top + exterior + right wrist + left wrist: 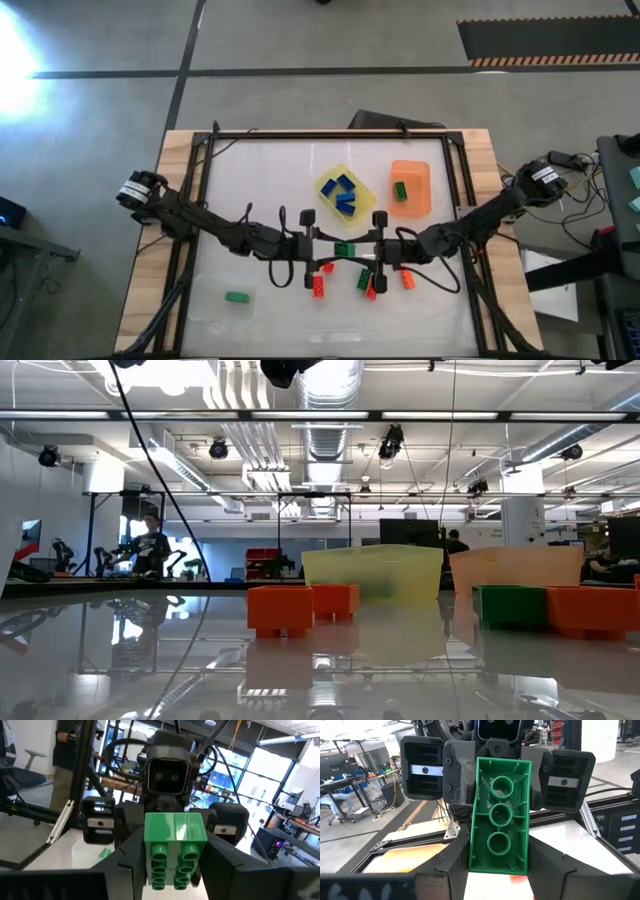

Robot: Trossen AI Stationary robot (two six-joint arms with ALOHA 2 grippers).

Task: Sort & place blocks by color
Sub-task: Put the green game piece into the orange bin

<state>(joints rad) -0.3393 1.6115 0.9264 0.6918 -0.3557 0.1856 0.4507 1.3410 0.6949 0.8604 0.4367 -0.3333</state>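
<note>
Blocks are lying scattered on the counter (250, 180), and one green block (344, 248) is hanging mid-counter between our two grippers. We are seeing the left gripper (318, 240) and the right gripper (372, 243) meeting nose to nose, both closed on this same block. In the left wrist view the green block (500, 815) is showing its hollow underside, standing upright between our dark fingers (447, 870), with the right gripper's body directly behind it. In the right wrist view the same block (175, 845) is presenting its studs, pinched from both sides.

Blue blocks (343, 195) are sitting in the yellow tray (328, 180). One green block (400, 190) is resting in the orange tray (420, 185), just beside the yellow one. Another green block (237, 297) is lying in the clear tray (205, 300) near the counter's front left. Red-orange blocks (318, 285) and a further green block (363, 279) are lying loose beneath the grippers. In the low view, a red-orange block (280, 610) is standing nearest, and people are showing far off in the room.
</note>
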